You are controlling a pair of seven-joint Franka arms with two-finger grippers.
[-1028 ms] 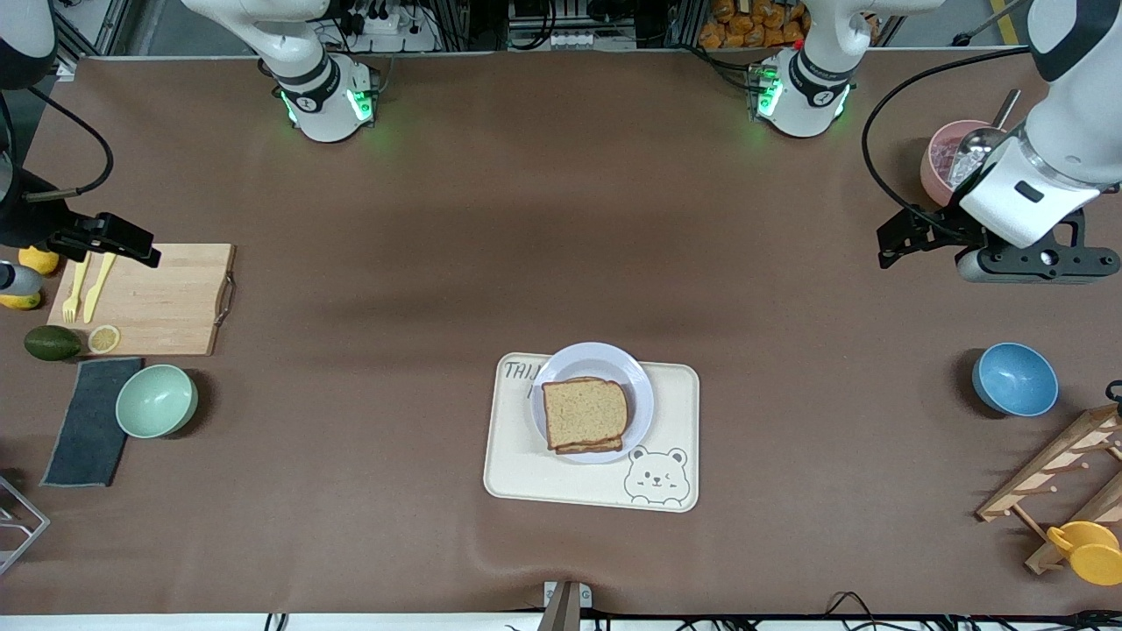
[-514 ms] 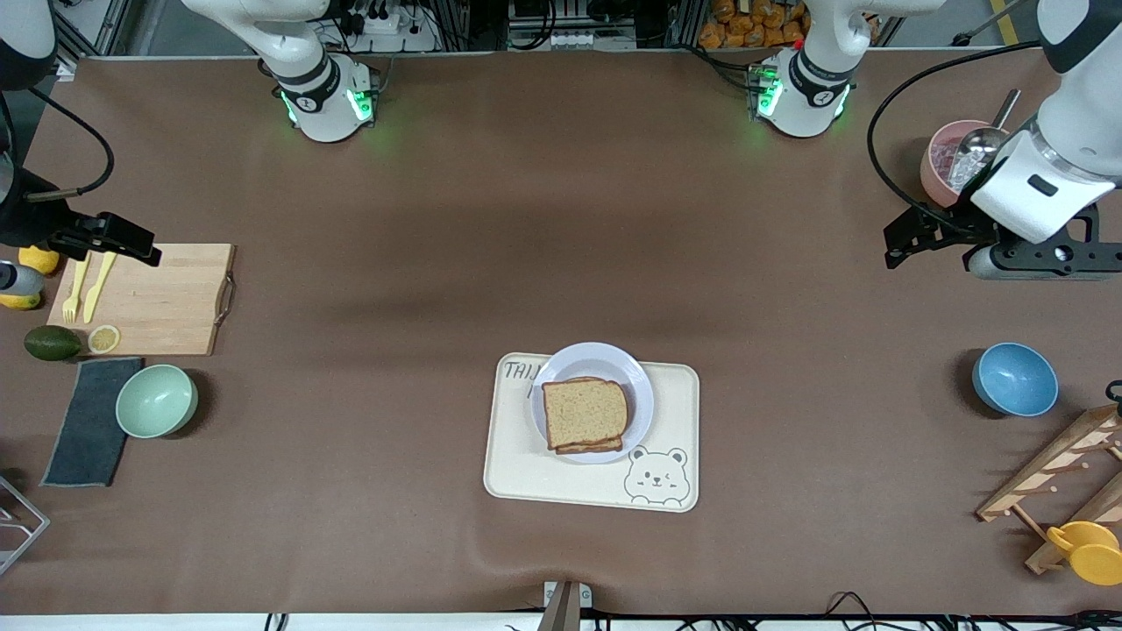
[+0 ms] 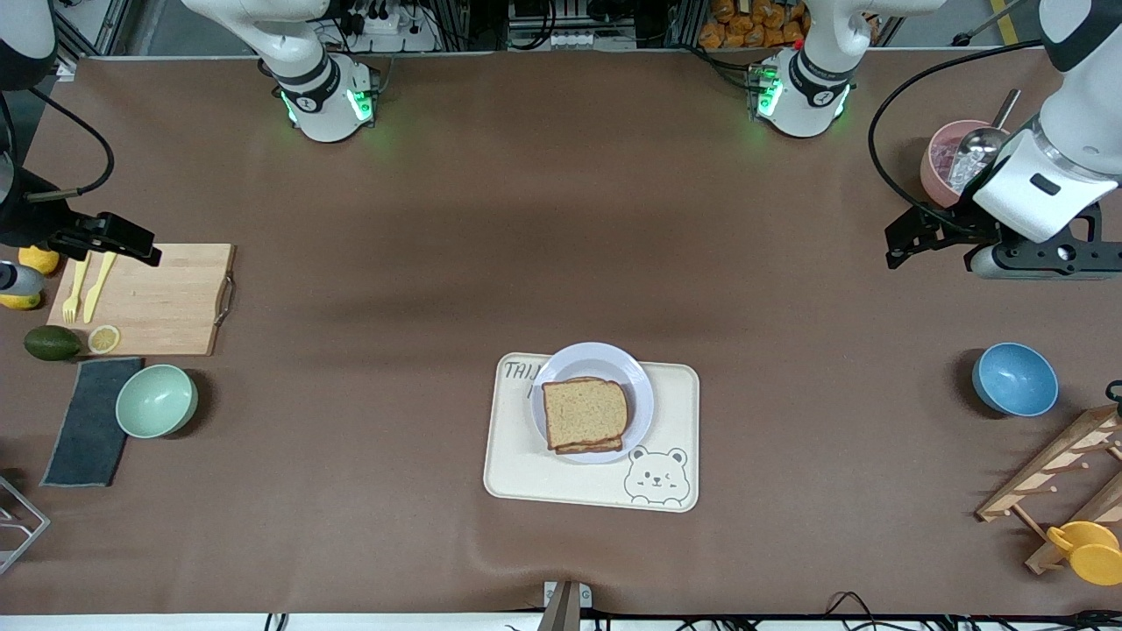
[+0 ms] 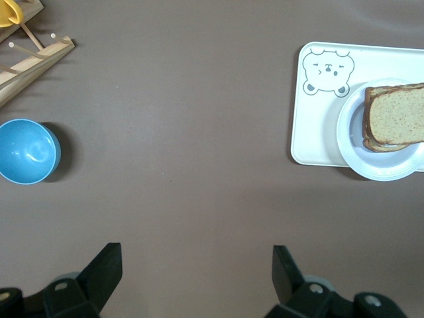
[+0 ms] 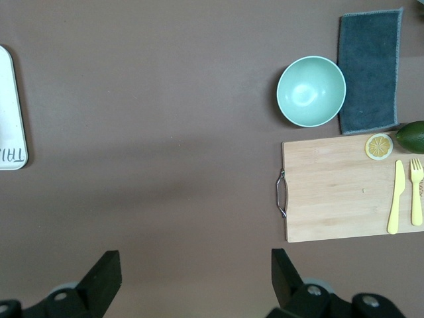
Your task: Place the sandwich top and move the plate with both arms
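1. Table (image 3: 561,245): brown covering; both arm bases stand along its edge farthest from the front camera.
2. Cream bear-print tray (image 3: 526,464): rectangular, at mid-table near the camera edge, long axis along the table's length, bear figure at the corner toward the left arm's end.
3. Plate (image 3: 635,377): round, on the tray, its rim overhanging the tray's edge farthest from the camera.
4. Sandwich top (image 3: 585,412): roughly square brown slice, lying flat on another slice on the plate, edges nearly parallel to the tray's, no marked long axis.
5. Left gripper (image 3: 894,247): over bare table near a pink bowl (image 3: 933,166), fingers (image 4: 103,275) spread wide, empty.
6. Right gripper (image 3: 131,241): over bare table beside the wooden cutting board (image 3: 166,302), fingers (image 5: 103,278) spread wide, empty.
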